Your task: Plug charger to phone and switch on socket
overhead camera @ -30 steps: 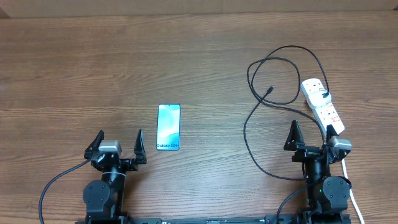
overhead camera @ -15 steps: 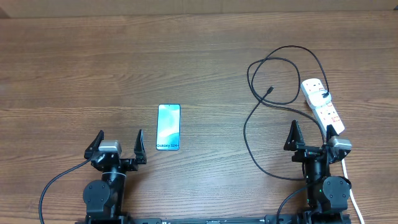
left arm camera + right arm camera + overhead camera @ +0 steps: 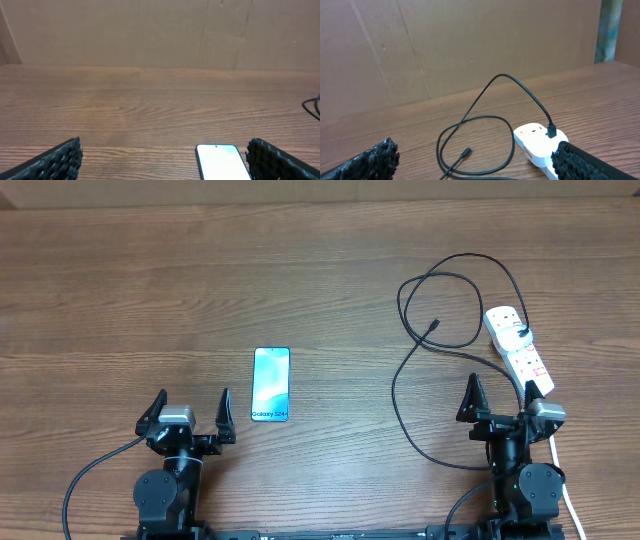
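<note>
1. Worktop (image 3: 120, 290): brown wood grain, smooth, mostly matt.
2. Phone (image 3: 271, 384): glossy, glass-like screen.
3. Power strip (image 3: 519, 352): smooth white plastic with a slight sheen.
4. Charger cable (image 3: 395, 395): thin, black, matt.
5. Left claw (image 3: 192, 398) and right claw (image 3: 499, 392): black pads (image 3: 57, 161), rough and knobbly.
6. Back wall (image 3: 420, 45): brown cardboard, matt, creased.

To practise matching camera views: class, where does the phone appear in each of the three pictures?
Overhead: the phone lies left of centre.
Left wrist: bottom edge, right of centre.
Right wrist: not in it.
Shared landmark: the charger cable, in all views.
</note>
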